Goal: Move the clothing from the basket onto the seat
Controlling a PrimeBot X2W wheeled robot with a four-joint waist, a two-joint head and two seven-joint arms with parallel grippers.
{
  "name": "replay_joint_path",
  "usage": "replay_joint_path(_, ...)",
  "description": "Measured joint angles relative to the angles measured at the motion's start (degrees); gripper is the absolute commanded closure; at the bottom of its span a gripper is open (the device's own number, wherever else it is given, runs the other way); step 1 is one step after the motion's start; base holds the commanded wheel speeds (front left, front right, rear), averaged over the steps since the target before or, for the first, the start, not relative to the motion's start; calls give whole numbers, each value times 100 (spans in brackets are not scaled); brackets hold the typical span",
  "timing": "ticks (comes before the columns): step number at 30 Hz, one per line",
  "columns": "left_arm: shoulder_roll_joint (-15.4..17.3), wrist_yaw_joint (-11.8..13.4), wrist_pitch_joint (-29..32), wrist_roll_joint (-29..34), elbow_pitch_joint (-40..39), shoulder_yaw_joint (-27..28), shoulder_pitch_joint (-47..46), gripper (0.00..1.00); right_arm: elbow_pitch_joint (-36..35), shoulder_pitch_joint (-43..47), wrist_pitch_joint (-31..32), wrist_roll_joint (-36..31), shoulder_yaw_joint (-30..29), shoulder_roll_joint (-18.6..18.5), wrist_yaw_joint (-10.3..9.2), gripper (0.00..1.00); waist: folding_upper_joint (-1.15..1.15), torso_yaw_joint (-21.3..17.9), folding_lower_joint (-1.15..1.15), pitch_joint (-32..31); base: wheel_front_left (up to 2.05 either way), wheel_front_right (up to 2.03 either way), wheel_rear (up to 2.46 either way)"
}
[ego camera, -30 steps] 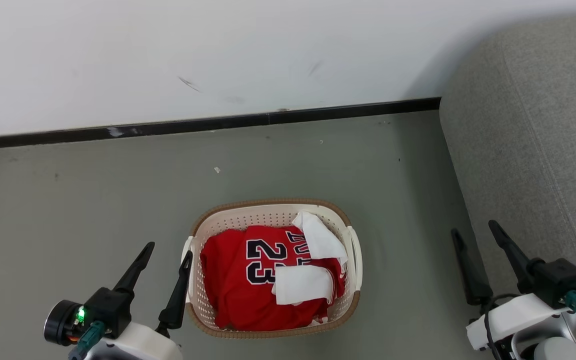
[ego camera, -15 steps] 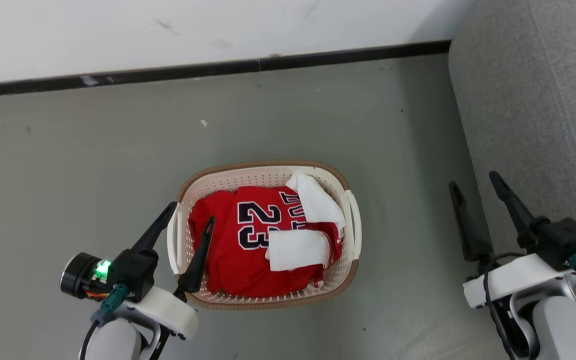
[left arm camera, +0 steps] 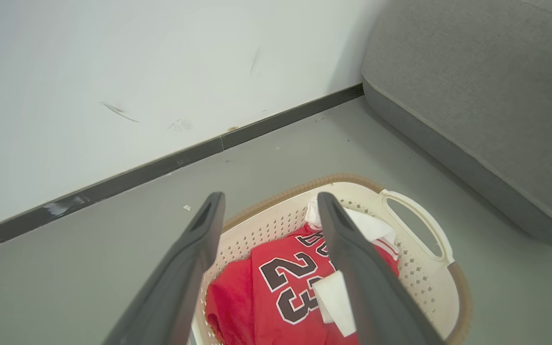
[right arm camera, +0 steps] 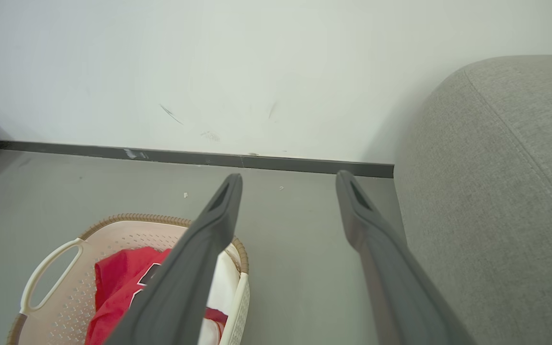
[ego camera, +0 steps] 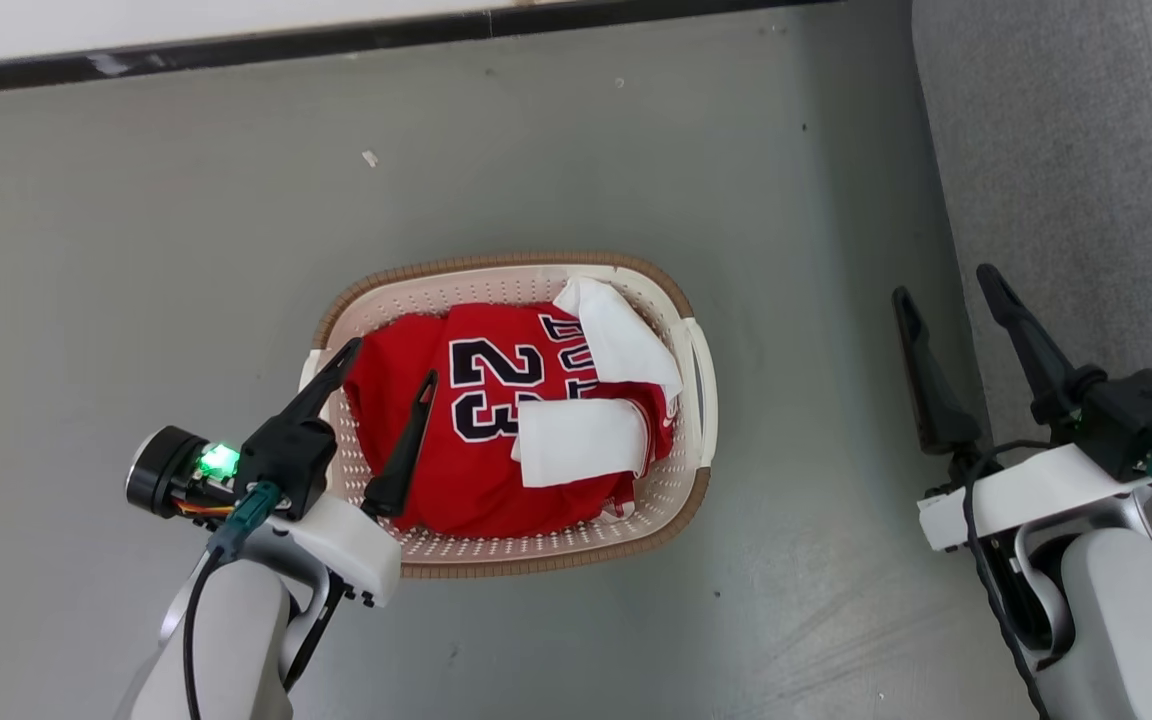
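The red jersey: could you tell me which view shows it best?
The head view: it looks down on most of the red jersey, its 23 plain. The left wrist view shows it partly behind fingers; the right wrist view shows a red corner.

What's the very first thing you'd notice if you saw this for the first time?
The bright red jersey with its big black 23 grabs the eye first, bunched up inside the cream basket on the grey floor in the middle of the head view. Next comes the left gripper, open over the basket's left side. The right gripper is open too, beside the big grey sofa on the right.
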Motion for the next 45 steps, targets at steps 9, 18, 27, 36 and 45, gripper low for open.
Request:
replay_joint_path(9, -59, 0, 575, 110, 450, -202, -504, 0, -26, -258, 0, 0, 10, 8, 0, 0, 0, -81, 0, 381, 0, 0, 0)
replay_joint_path(18, -87, 36, 1266, 399, 993, -398, -1012, 0, -21, -454, 0, 1, 81, 19, 0, 0, 0, -157, 0, 721, 0, 0, 0)
replay_joint_path(27, -116, 154, 1714, 543, 1512, -474, -1512, 0, -30, -679, 0, 2, 188, 26, 0, 0, 0, -261, 0, 1025, 0, 0, 0)
replay_joint_path(36, -140, 312, 1855, 708, 1826, -549, -1872, 0, -20, -776, 0, 45, 231, 37, 0, 0, 0, -438, 0, 1281, 0, 0, 0)
replay_joint_path(45, -125, 409, 1912, 723, 2162, -471, -1923, 0, -27, -825, 0, 104, 315, 52, 0, 0, 0, -602, -1, 1491, 0, 0, 0)
